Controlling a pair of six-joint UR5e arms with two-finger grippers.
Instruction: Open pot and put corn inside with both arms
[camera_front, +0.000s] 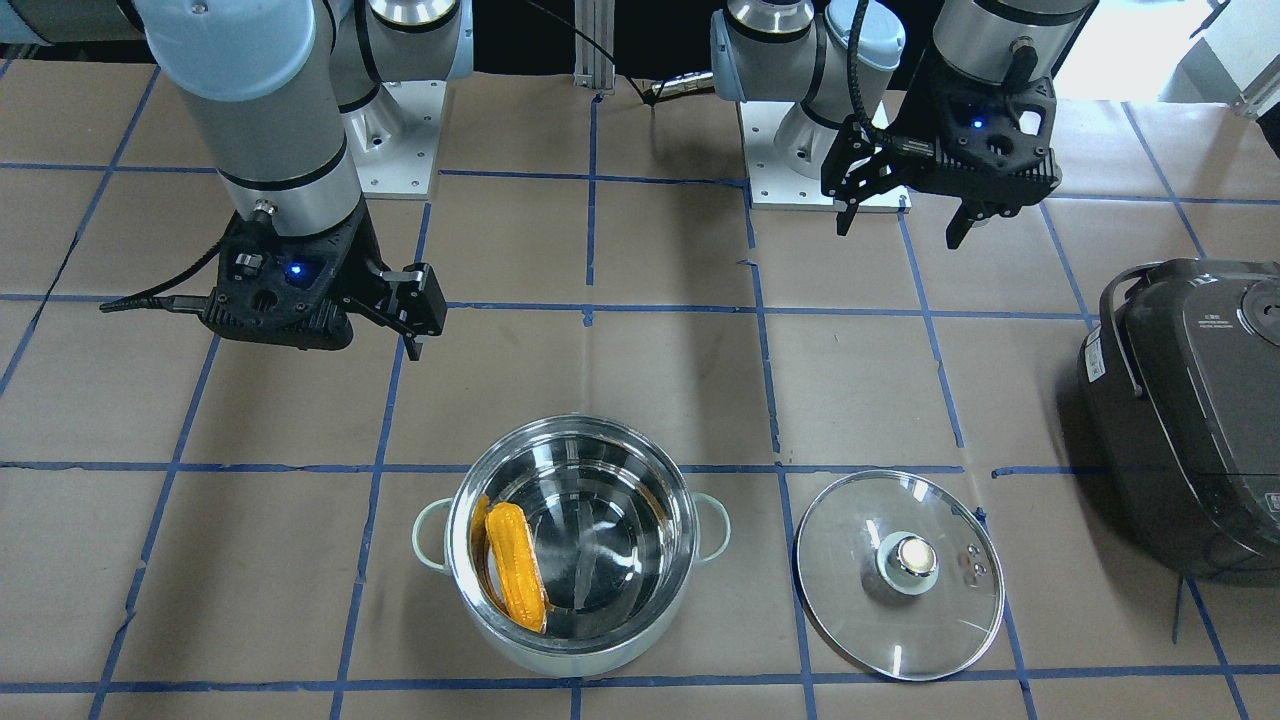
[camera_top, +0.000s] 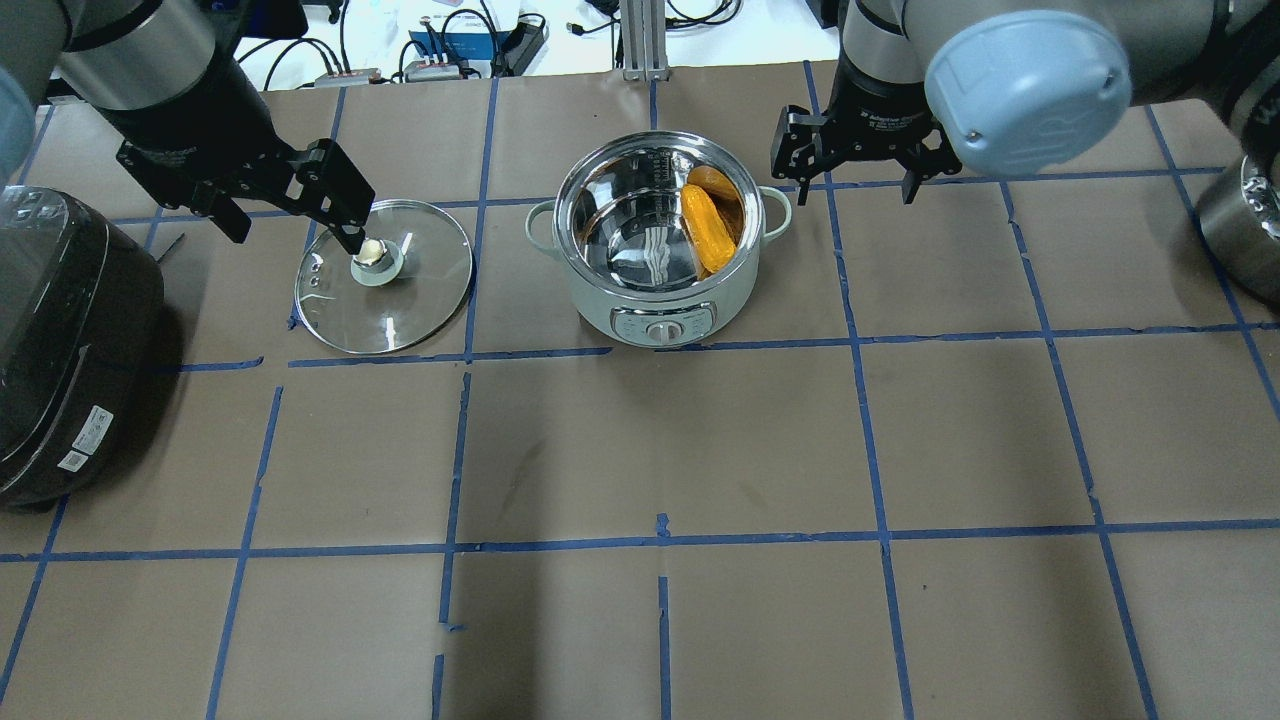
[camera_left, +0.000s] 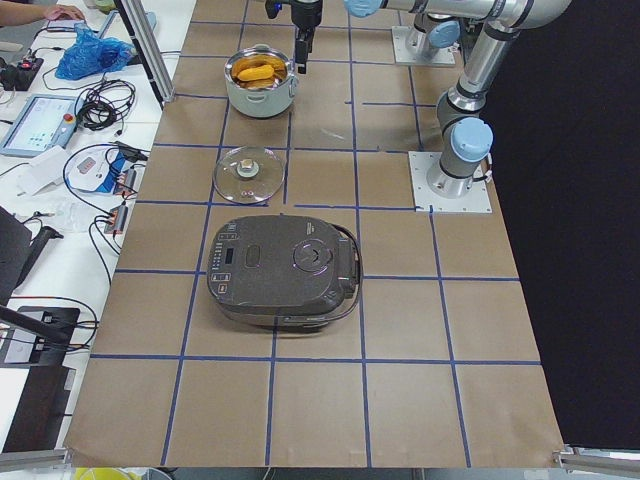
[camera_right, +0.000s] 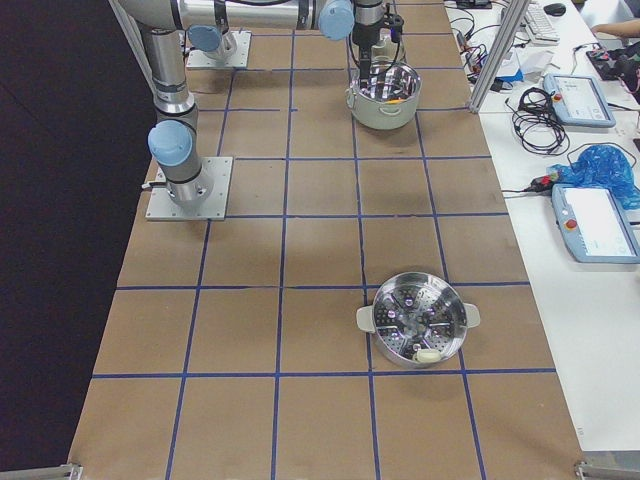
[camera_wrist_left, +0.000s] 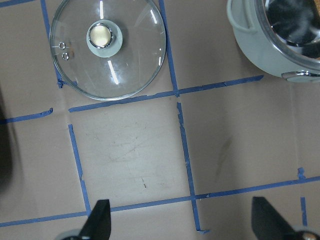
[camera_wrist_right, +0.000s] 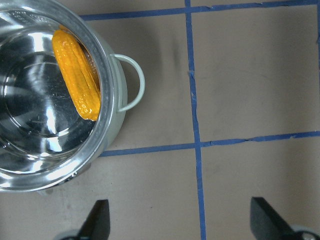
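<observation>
The pot (camera_top: 660, 300) stands open at the far middle of the table, shiny inside, with pale green handles. The corn (camera_top: 708, 230) lies inside it against the wall on the robot's right side; it also shows in the right wrist view (camera_wrist_right: 77, 80) and the front view (camera_front: 518, 572). The glass lid (camera_top: 420, 290) lies flat on the table to the pot's left, knob up. My left gripper (camera_top: 295, 232) is open and empty, above bare table on the near side of the lid. My right gripper (camera_top: 845, 188) is open and empty, above the table just right of the pot's handle.
A dark grey rice cooker (camera_top: 60, 340) sits at the table's left edge, next to the lid. A metal steamer basket (camera_right: 418, 320) stands far out on the right side. Brown paper with blue tape lines covers the table (camera_top: 660, 450).
</observation>
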